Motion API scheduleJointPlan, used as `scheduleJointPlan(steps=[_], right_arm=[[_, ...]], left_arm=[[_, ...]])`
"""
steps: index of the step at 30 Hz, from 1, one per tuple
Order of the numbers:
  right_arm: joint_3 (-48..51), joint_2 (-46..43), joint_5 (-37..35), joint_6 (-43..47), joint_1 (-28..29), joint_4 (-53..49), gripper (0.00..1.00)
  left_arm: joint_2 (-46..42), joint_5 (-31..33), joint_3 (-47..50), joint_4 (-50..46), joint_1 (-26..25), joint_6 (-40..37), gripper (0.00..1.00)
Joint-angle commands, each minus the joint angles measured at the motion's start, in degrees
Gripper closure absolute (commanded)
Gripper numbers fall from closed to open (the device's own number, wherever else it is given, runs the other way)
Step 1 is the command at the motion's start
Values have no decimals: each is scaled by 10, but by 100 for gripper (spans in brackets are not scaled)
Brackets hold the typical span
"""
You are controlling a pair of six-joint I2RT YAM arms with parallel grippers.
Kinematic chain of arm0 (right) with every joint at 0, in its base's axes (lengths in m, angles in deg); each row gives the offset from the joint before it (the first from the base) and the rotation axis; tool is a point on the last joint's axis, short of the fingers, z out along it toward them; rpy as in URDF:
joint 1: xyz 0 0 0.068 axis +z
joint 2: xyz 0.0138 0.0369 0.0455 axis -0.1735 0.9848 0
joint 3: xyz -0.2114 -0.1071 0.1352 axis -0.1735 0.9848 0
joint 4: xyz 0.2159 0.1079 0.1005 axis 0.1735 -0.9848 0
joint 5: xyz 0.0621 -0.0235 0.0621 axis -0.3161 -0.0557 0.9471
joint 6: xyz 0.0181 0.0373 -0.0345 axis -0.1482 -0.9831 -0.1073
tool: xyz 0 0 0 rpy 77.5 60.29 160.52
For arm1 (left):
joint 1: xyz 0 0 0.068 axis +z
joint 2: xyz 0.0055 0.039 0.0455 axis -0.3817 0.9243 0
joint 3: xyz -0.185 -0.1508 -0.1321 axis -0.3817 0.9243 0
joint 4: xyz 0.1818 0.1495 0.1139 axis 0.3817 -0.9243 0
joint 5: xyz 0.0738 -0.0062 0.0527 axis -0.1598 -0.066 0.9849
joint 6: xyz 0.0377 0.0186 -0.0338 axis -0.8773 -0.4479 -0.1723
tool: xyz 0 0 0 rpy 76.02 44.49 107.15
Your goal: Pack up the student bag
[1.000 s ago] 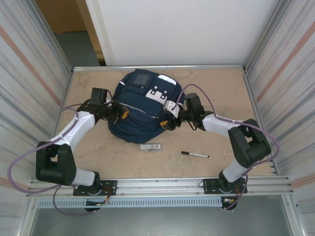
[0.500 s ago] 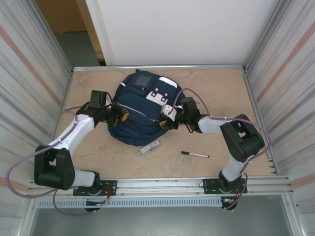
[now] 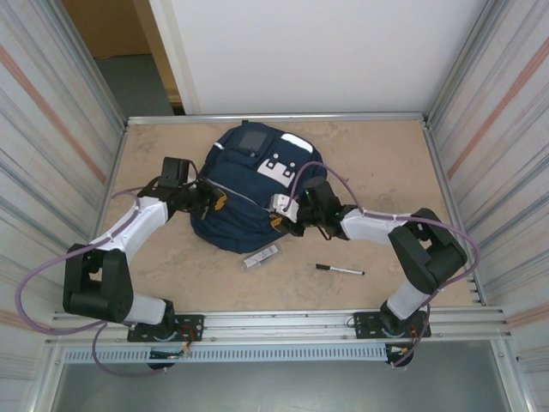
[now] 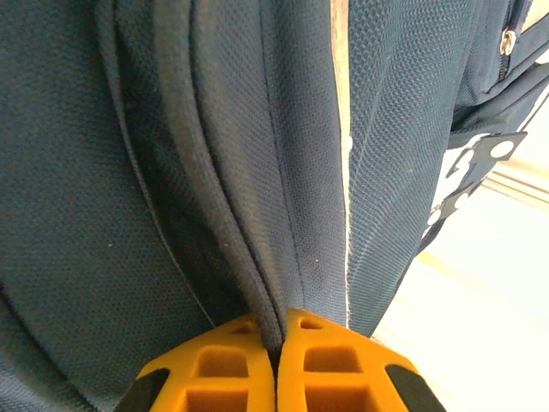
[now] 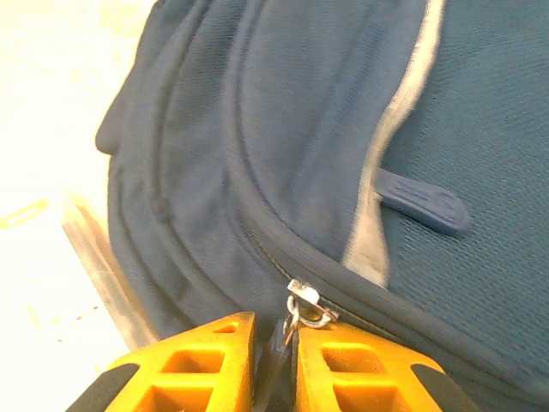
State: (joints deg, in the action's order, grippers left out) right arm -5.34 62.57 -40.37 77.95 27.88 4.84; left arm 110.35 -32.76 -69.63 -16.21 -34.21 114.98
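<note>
Navy-blue mesh fabric with thin pale stripes marks the student bag, which is laid flat on the far-centre part of the tan table, its top turned toward the white back panel. A grey square patch and a white patch with dark dots are carried on its upper face; any lettering on them is too small to be read.

The left gripper is set against the bag's left flank. In the left wrist view its orange fingers are seen pressed together on a raised fold of fabric. The right gripper is placed at the bag's near right edge. In the right wrist view its jaws are drawn to a narrow slit, with the dark zip pull pinched between them below the metal slider. A dark rubber tab is stitched beside a pale stripe; its embossed marks cannot be made out.

A small pale oblong item is found just beside the bag's near edge, and whether it touches cannot be told. A black pen is laid farther right, apart from both. The table is bounded by corrugated metal walls and a near rail.
</note>
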Motion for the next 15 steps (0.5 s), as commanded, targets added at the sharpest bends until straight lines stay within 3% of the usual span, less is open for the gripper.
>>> scheduleJointPlan(steps=[1,6,11,15], right_arm=[[-17,-31,-32,-52,34,-56,84],[-43,-22,-26,-110,51,-47,84],[-53,0,-28,-198,66,12,77],[-78,3,-6,-238,74,-8,73]], left_arm=[[1,17,-5,45,-22,20,100],[27,13,1,82,-36,41,100],[49,7,7,107,-51,51,100],[48,27,32,125,-52,62,100]])
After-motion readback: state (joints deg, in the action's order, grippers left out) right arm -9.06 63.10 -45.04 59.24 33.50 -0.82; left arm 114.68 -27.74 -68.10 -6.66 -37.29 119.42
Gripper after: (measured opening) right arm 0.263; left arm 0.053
